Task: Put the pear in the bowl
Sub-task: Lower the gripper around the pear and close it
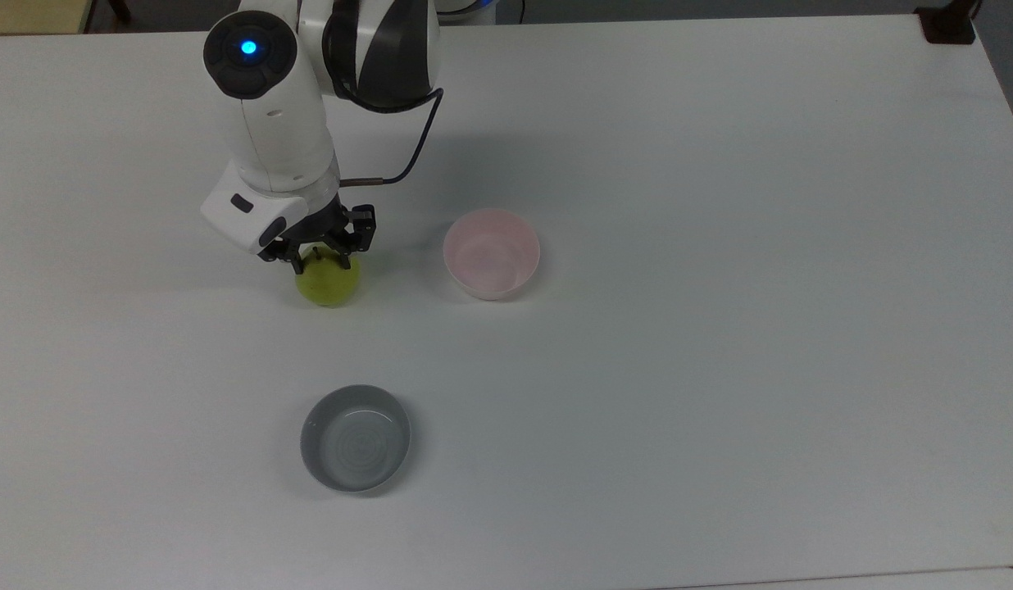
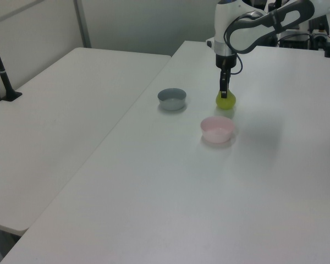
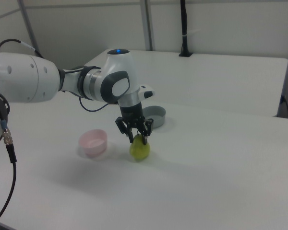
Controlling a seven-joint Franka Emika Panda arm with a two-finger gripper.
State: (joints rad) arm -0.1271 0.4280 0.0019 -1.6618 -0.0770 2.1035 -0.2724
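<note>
The yellow-green pear [image 1: 329, 285] stands on the white table to the top view's left of the pale pink bowl [image 1: 491, 252], which has nothing in it. My gripper [image 1: 320, 260] comes straight down on the pear's top, and its black fingers are shut on the narrow upper part around the stem. The pear's base looks to be resting on the table. In the right view the gripper [image 3: 138, 139] clasps the pear [image 3: 139, 150] just to the right view's right of the bowl [image 3: 93, 142]. In the left view the pear [image 2: 225, 101] lies beyond the bowl [image 2: 216, 128].
A shallower grey bowl [image 1: 356, 438] stands nearer the top view's bottom edge, below the pear. A second white table [image 2: 55, 110] adjoins on the left view's left. A dark clamp [image 1: 949, 24] sits at the table's far corner.
</note>
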